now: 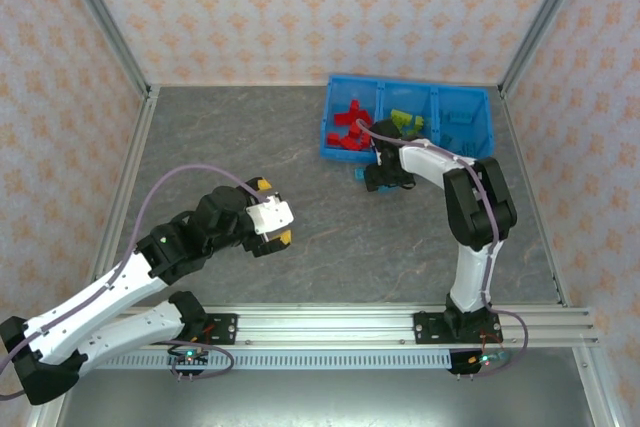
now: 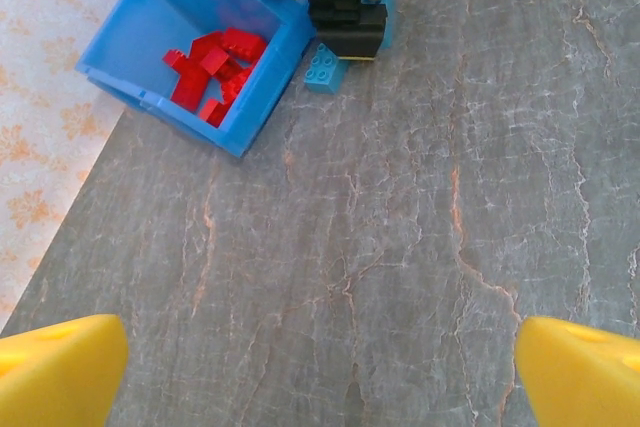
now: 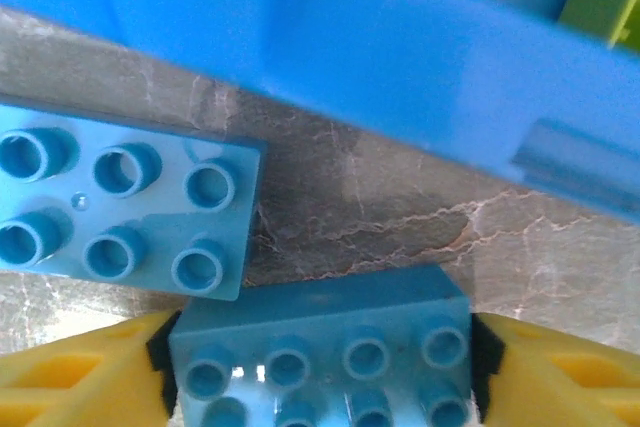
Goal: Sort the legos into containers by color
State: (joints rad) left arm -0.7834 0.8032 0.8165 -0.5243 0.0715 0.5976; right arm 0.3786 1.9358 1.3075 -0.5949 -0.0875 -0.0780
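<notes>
1. sorting looks nearly done. the blue three-compartment bin [image 2: 270, 87] sits at about 1 o'clock on the grey table [image 1: 250, 137] in the top view, and each compartment holds one colour.
2. the red bricks [image 1: 350, 132] fill the compartment at the 9 o'clock end. the yellow-green bricks [image 1: 405, 122] lie in the middle one, and the binned light blue bricks [image 1: 460, 127] are at the 3 o'clock end.
3. what i can see left is two light blue pieces on the table, just outside the bin's 6 o'clock wall, below the red and middle compartments.
4. the right claw [image 1: 388, 183] is down on that spot. in its wrist view, the pads meet both short ends of the nearer light blue brick [image 3: 320, 347]. i judge it gripped at a middling width, though the brick looks to be down at table level.
5. the second loose light blue brick [image 3: 120, 202] lies at 10 o'clock from the gripped one, close beside it and slightly askew. whether they touch i cannot tell.
6. the left claw [image 2: 320, 372] hangs over bare table at about 8 o'clock from the bin. its yellow fingertips [image 2: 55, 367] are spread fully and hold nothing.
7. the gripped brick is opaque, glossy light blue with round hollow studs in two rows of four. its neighbour shows two rows of at least three before the frame edge cuts it.
8. both should go to the 3 o'clock compartment, past the other two.
</notes>
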